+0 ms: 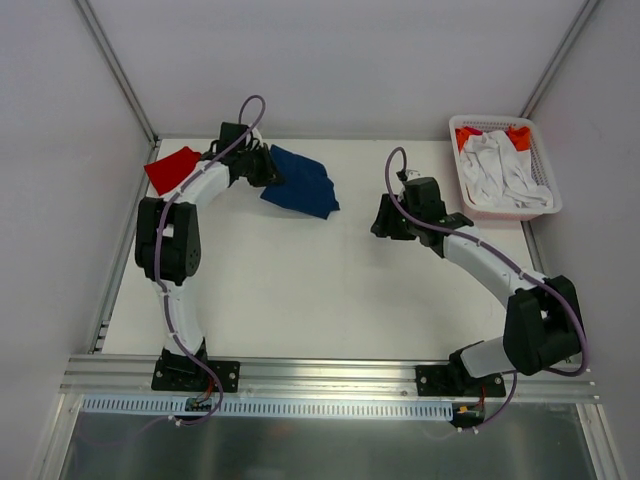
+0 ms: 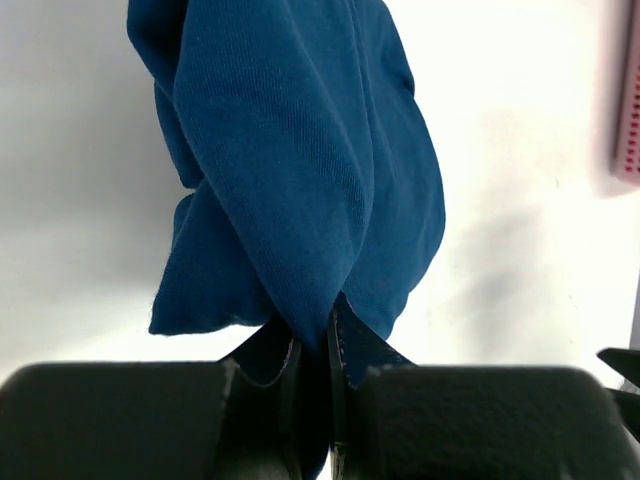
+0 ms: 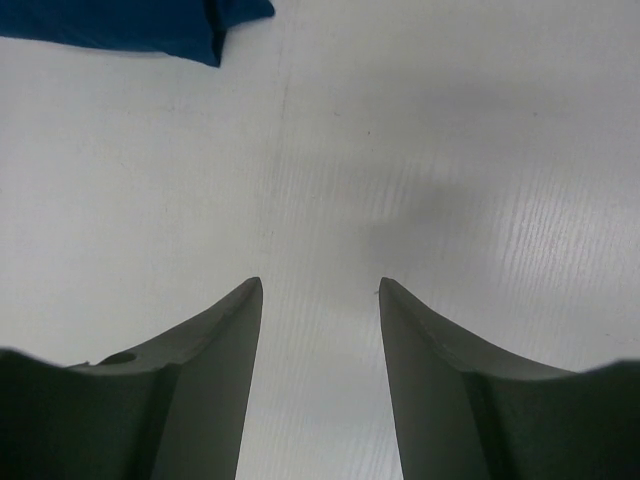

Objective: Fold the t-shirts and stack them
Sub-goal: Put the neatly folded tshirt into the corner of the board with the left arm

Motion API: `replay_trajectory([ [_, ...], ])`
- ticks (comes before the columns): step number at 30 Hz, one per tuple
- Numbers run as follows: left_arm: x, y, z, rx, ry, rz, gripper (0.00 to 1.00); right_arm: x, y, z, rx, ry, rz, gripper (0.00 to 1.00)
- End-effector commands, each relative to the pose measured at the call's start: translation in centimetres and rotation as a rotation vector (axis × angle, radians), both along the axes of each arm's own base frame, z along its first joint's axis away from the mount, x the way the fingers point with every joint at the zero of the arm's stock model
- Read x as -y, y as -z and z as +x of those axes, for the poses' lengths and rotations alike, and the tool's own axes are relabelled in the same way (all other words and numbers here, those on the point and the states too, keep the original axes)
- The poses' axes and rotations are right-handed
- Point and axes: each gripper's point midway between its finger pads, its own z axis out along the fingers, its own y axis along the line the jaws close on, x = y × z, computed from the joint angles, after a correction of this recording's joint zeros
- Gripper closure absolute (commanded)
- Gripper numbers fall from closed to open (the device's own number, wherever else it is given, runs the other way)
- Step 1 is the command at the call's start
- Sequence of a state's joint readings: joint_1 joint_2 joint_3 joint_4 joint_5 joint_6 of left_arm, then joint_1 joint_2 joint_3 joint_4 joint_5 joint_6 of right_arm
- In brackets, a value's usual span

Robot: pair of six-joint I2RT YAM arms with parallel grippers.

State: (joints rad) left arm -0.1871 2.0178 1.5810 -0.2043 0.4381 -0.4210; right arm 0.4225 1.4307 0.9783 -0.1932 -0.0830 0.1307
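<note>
Bare table [image 1: 300,290]; basket [image 1: 457,160] of white and orange cloth at 2 o'clock, navy shirt [image 1: 300,180] bunched at 12 o'clock, red shirt [image 1: 172,168] near it at 10 o'clock, partly under the left arm. Left gripper [image 2: 312,345] fingers pressed together on a pinch of navy cloth, which twists away in folds; right gripper [image 3: 320,290] fingers apart, empty, over bare table at the shirt's 3 o'clock. Step looks like stacking the navy shirt on the red one: left should probably carry it over alone, then lay it on top while right stays idle.
</note>
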Motion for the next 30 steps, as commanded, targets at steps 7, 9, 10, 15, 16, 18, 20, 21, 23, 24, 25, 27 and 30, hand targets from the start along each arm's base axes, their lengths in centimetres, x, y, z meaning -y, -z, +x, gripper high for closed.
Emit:
replay_trajectory([
  [7, -7.9, -5.1, 3.5, 0.109, -0.131, 0.083, 1.00, -0.1, -2.3, -0.1, 0.068, -0.001, 0.062, 0.46],
  [9, -9.7, -5.8, 4.2, 0.124, -0.170, 0.096, 1.00, 0.0, -2.3, -0.2, 0.071, 0.000, 0.061, 0.46],
  [10, -10.3, -6.0, 4.4, 0.130, -0.179, 0.099, 1.00, 0.0, -2.3, -0.2, 0.070, 0.000, 0.066, 0.46],
  [15, -14.7, -7.1, 6.2, 0.159, -0.256, 0.116, 1.00, 0.1, -2.3, -0.3, 0.071, -0.003, 0.072, 0.46],
  [16, -15.2, -7.0, 6.4, 0.153, -0.266, 0.121, 1.00, 0.0, -2.4, -0.5, 0.071, -0.007, 0.074, 0.46],
  [18, -17.3, -7.5, 7.1, 0.165, -0.302, 0.122, 1.00, 0.1, -2.4, -0.7, 0.072, -0.007, 0.077, 0.46],
  [20, -18.7, -8.0, 7.6, 0.177, -0.326, 0.122, 1.00, 0.1, -2.4, -0.8, 0.070, -0.011, 0.079, 0.46],
  [21, -19.8, -7.7, 7.8, 0.168, -0.347, 0.121, 1.00, 0.1, -2.3, -0.8, 0.070, -0.008, 0.080, 0.46],
  [23, -20.8, -8.4, 8.6, 0.189, -0.360, 0.110, 1.00, -0.1, -2.4, -1.0, 0.067, -0.015, 0.095, 0.46],
  [24, -21.3, -8.0, 8.9, 0.180, -0.366, 0.106, 1.00, -0.1, -2.3, -1.2, 0.064, -0.015, 0.097, 0.46],
  [25, -22.1, -8.0, 9.0, 0.179, -0.379, 0.104, 1.00, -0.2, -2.2, -1.3, 0.060, -0.016, 0.102, 0.46],
  [27, -22.7, -8.4, 9.5, 0.193, -0.382, 0.105, 1.00, -0.2, -2.3, -1.4, 0.063, -0.015, 0.106, 0.46],
  [30, -23.8, -8.8, 9.6, 0.199, -0.402, 0.116, 1.00, -0.1, -2.2, -1.6, 0.062, -0.014, 0.107, 0.46],
])
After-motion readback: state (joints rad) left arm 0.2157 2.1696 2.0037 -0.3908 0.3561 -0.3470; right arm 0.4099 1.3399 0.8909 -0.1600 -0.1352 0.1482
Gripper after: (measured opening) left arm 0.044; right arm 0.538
